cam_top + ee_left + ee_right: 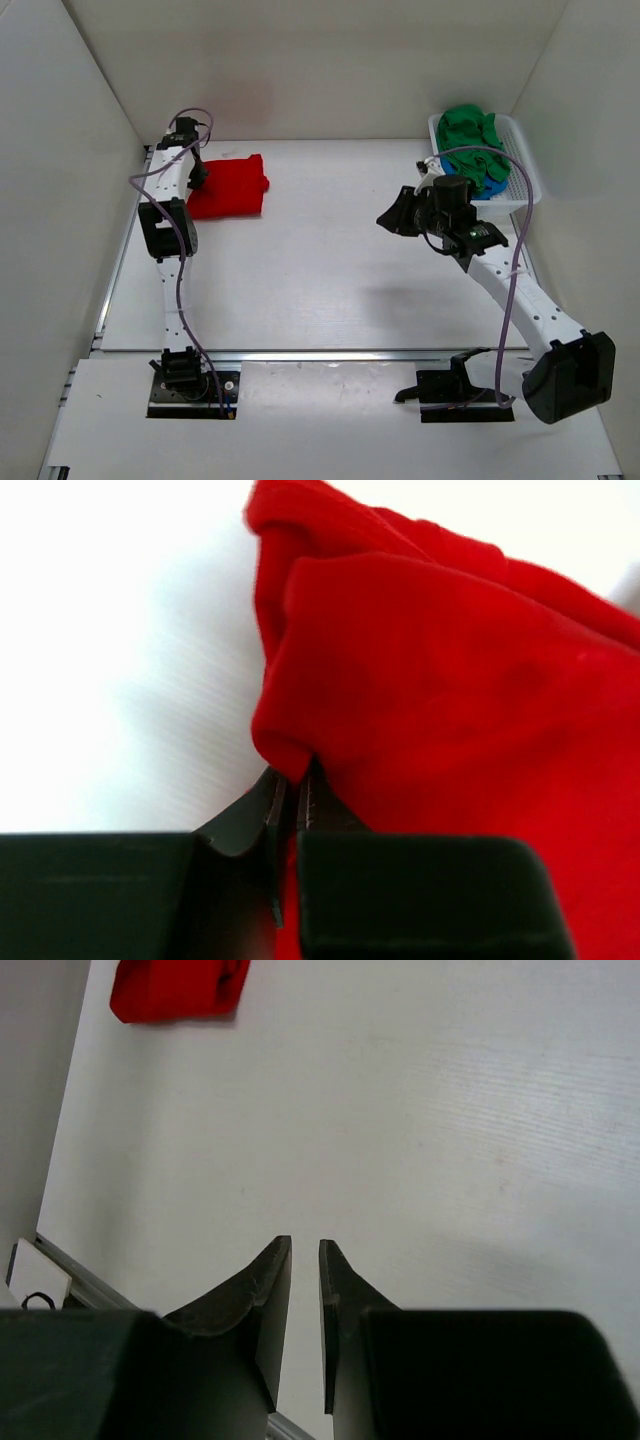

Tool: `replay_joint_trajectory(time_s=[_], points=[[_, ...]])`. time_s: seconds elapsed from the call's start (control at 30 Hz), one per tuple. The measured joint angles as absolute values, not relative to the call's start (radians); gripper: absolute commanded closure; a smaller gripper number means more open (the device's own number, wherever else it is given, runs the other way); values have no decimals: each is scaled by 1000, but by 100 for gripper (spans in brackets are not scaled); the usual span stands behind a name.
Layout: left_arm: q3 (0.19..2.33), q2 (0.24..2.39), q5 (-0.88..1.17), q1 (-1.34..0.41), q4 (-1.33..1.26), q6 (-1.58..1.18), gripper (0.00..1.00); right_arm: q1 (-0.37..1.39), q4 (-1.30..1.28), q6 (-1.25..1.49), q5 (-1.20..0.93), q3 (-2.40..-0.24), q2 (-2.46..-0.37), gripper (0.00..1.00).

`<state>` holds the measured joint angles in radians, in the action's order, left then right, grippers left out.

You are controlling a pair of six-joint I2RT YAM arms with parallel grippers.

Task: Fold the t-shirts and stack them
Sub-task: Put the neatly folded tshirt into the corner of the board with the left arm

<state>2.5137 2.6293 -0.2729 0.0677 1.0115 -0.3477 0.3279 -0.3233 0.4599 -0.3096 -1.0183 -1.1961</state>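
Observation:
The red t-shirt (230, 187) lies folded into a rectangle at the far left of the table. My left gripper (197, 178) is at its left edge, shut on a fold of the red cloth (450, 680), which pokes out between the fingertips (290, 780). The green t-shirt (468, 130) and the blue t-shirt (493, 183) lie crumpled in the basket at the far right. My right gripper (392, 218) hovers over bare table left of the basket. Its jaws stand nearly together with nothing between them (305, 1245). The red t-shirt shows far off in the right wrist view (175, 988).
The white perforated basket (525, 165) stands at the far right corner by the right wall. White walls close in the table on the left, back and right. A metal rail (300, 354) runs along the table's near edge.

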Motion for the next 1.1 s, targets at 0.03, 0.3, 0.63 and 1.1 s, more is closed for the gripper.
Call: replay_joint_trajectory(time_s=[0.03, 0.3, 0.63, 1.1], points=[[2510, 2631, -273, 85, 1008, -348, 100, 333, -323, 462, -306, -997, -1178, 85], [2512, 2639, -243, 183, 889, -356, 100, 398, -331, 472, -284, -926, -1189, 88], [2546, 2663, -226, 224, 768, -352, 100, 445, -260, 504, -276, -841, -1212, 90], [2590, 2696, -146, 302, 672, -399, 2, 464, -201, 510, -272, -804, -1219, 91]])
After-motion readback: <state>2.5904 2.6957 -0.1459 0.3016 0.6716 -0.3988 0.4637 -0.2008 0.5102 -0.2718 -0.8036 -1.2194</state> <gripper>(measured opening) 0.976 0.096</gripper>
